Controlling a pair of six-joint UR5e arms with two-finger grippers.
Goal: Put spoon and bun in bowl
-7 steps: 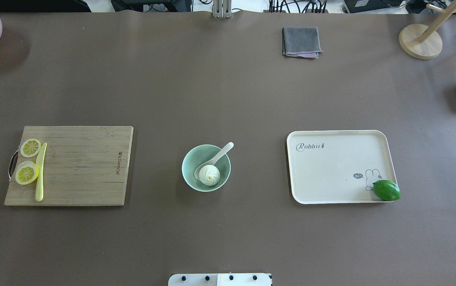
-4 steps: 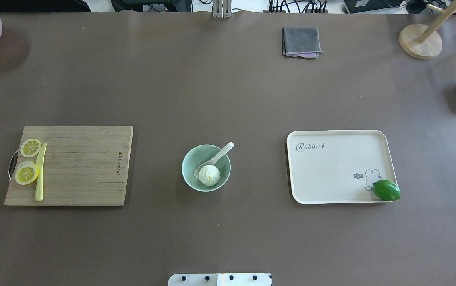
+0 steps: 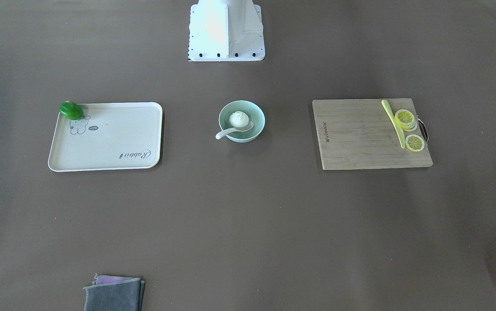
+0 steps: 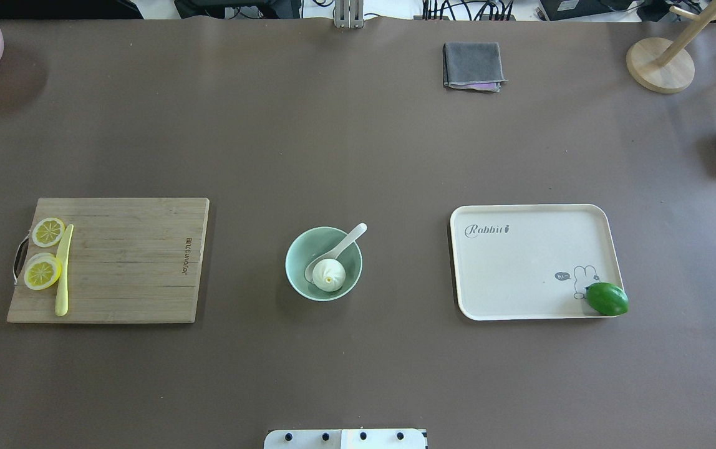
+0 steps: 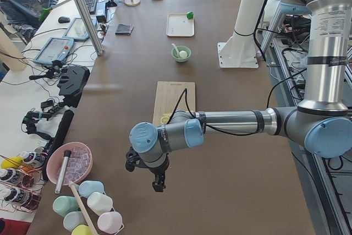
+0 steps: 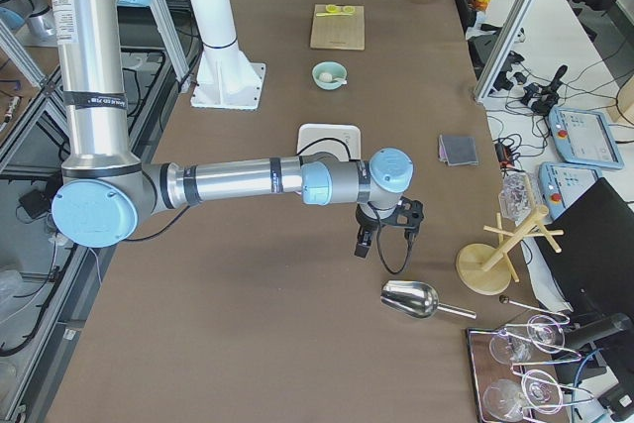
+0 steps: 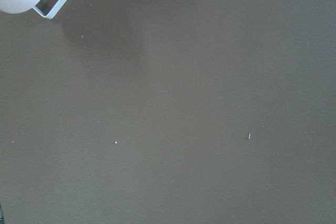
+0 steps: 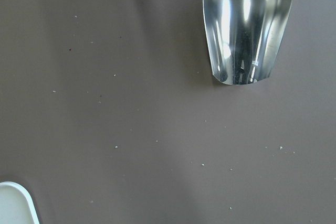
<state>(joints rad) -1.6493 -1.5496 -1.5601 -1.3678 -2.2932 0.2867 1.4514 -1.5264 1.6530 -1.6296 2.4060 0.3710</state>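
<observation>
The pale mint-green bowl (image 4: 293, 265) stands at the table's middle, also in the front-facing view (image 3: 258, 115). The white bun (image 4: 328, 275) lies inside it. The white spoon (image 4: 350, 237) has its scoop in the bowl and its handle resting over the far right rim. Both arms are away from the bowl and show only in the side views. My left gripper (image 5: 158, 182) hangs over the table's left end. My right gripper (image 6: 362, 245) hangs over the right end near a metal scoop (image 8: 245, 24). I cannot tell whether either is open or shut.
A wooden cutting board (image 4: 127, 262) with lemon slices (image 4: 42, 272) and a yellow knife (image 4: 63, 271) lies on the left. A cream tray (image 4: 520, 262) with a green fruit (image 4: 607, 299) lies on the right. A grey cloth (image 4: 472, 65) and a wooden stand (image 4: 660, 65) are at the back.
</observation>
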